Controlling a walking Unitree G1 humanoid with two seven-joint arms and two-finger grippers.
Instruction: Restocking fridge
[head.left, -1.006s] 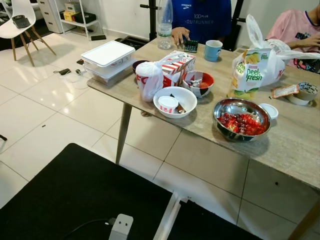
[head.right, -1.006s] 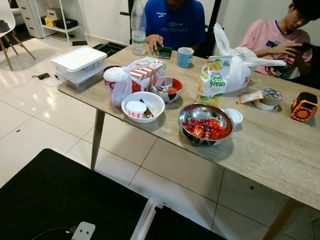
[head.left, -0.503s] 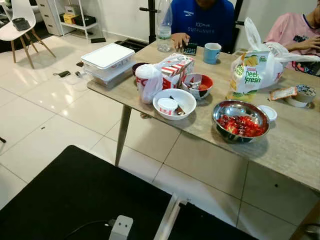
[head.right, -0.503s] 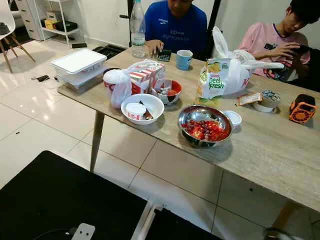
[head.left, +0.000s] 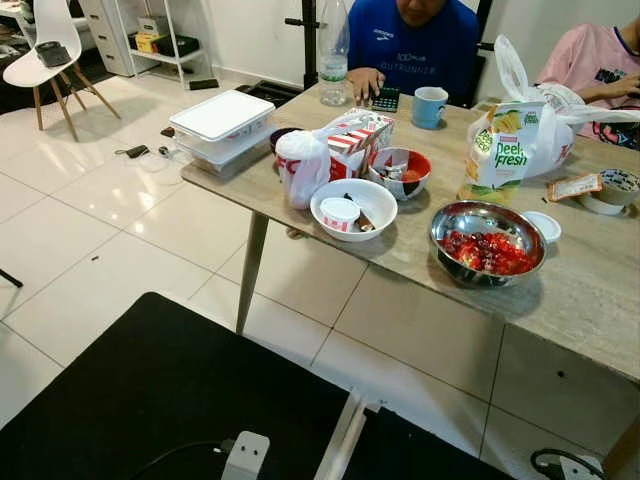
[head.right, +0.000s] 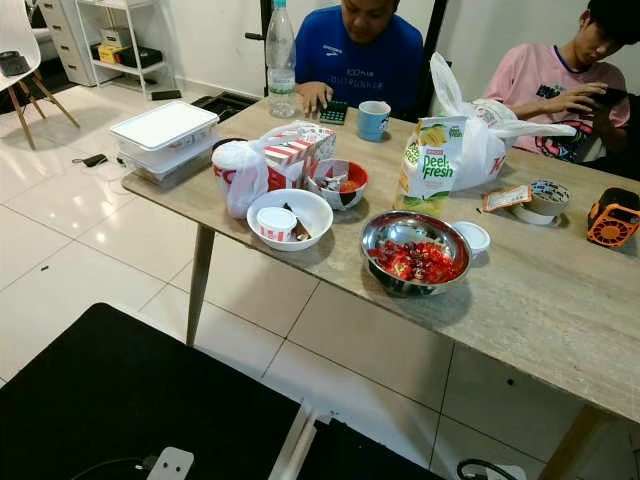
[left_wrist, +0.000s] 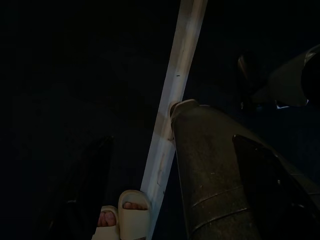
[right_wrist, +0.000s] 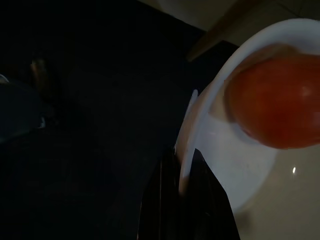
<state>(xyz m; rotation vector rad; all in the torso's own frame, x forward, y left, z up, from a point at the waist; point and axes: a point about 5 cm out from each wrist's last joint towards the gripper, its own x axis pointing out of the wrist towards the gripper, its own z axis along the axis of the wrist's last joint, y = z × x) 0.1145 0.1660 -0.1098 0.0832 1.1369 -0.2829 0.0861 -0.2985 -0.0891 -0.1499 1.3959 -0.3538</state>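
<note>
White plate (right_wrist: 220, 165) with a red tomato (right_wrist: 275, 100) sat pinched in my right jaws, low beside the desk (head.right: 560, 320); left jaws' state unclear.

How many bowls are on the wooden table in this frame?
3 clearly: a white bowl near the front edge, a red bowl behind it, and a steel bowl of red food to their right. A small patterned dish farther right may be a fourth.
</note>
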